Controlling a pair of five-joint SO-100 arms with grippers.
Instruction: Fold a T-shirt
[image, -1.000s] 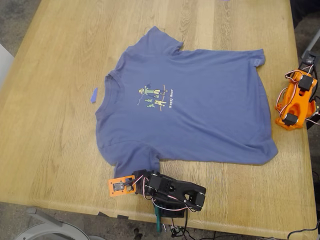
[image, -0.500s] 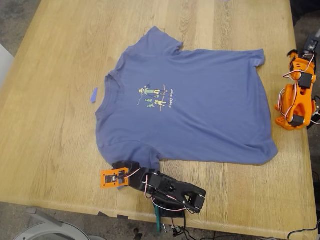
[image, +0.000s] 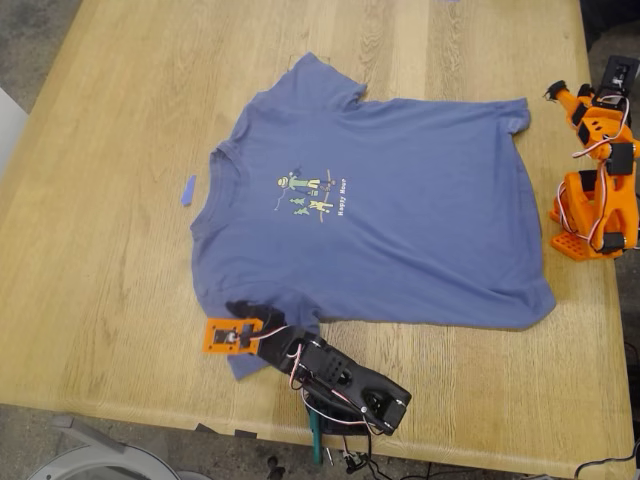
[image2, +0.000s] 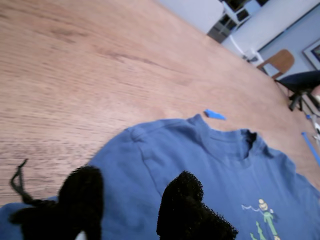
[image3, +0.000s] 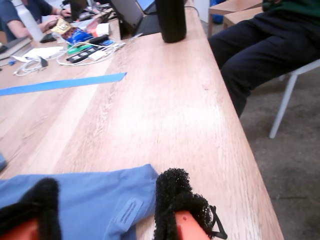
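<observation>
The T-shirt (image: 385, 225) lies flat mid-table (image: 100, 260). My first gripper (image2: 132, 210) hangs spread over its sleeve by the table's near edge; my second gripper (image3: 107, 207) hangs spread over its hem corner

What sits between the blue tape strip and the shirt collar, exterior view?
Nothing. In the exterior view the small blue tape strip lies just off the T-shirt collar, with only bare table wood between them. The first wrist view shows the same gap.
</observation>
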